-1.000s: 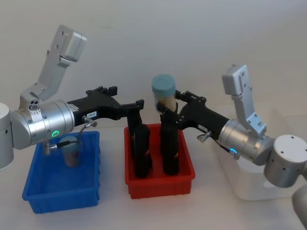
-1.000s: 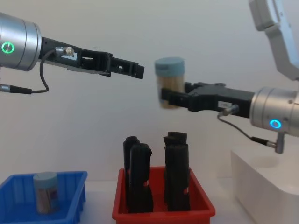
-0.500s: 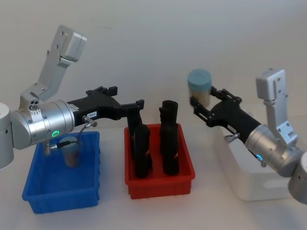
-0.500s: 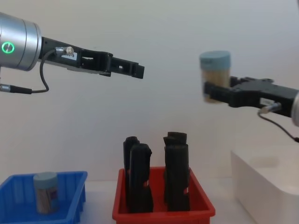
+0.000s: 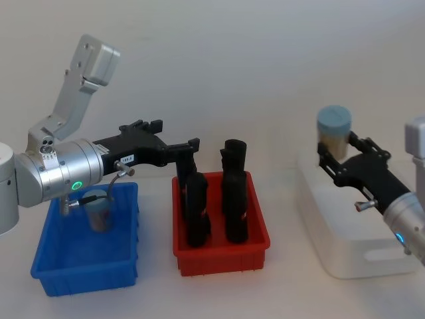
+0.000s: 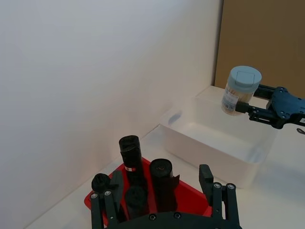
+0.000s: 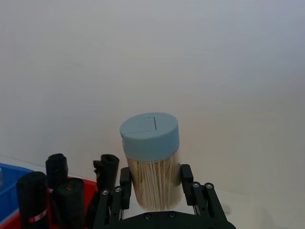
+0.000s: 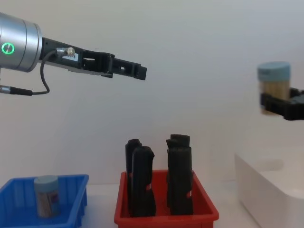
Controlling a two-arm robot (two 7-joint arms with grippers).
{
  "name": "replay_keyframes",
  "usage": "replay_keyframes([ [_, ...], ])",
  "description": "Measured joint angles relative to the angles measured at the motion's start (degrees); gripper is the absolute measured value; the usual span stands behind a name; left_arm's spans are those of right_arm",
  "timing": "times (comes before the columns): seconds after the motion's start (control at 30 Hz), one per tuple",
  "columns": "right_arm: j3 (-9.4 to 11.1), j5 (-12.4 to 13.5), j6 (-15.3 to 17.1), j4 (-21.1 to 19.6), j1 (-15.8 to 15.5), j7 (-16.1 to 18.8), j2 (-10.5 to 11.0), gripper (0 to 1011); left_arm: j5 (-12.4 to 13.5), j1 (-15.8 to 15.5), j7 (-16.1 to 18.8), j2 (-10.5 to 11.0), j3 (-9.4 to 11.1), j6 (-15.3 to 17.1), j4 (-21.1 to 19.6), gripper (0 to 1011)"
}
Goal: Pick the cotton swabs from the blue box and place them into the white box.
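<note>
A jar of cotton swabs [image 5: 334,131] with a pale blue lid hangs upright in the air, and my right gripper [image 5: 333,155] is shut on it. In the right wrist view the jar [image 7: 151,164] sits between the fingers [image 7: 125,185]. It is above the far part of the white box [image 5: 317,211], as the left wrist view also shows for jar [image 6: 240,90] and white box [image 6: 209,155]. A second jar of cotton swabs [image 5: 99,209] stands in the blue box [image 5: 80,269]. My left gripper [image 5: 190,149] hovers open and empty, high above the red bin's left edge.
Between the two boxes stands a red bin [image 5: 222,256] holding several tall black upright objects [image 5: 236,199]. From the chest view the red bin [image 8: 166,217] is in the middle, the blue box [image 8: 14,202] at lower left, the white box [image 8: 266,190] at lower right.
My right gripper has carried the jar to the right, from above the red bin to above the white box. The left arm and the jar in the blue box have not moved.
</note>
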Motion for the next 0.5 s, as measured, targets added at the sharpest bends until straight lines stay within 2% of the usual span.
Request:
replay_keyframes([
  [0.23,1.7,1.8,1.9,-2.5,-4.5,-5.8,2.3,629,0.0,0.0,0.0,0.0,0.0,0.0,0.0,1004],
  [0.5,2.9,4.2,4.0,-2.8,-7.6,-9.1,3.7,629,0.0,0.0,0.0,0.0,0.0,0.0,0.0,1004],
])
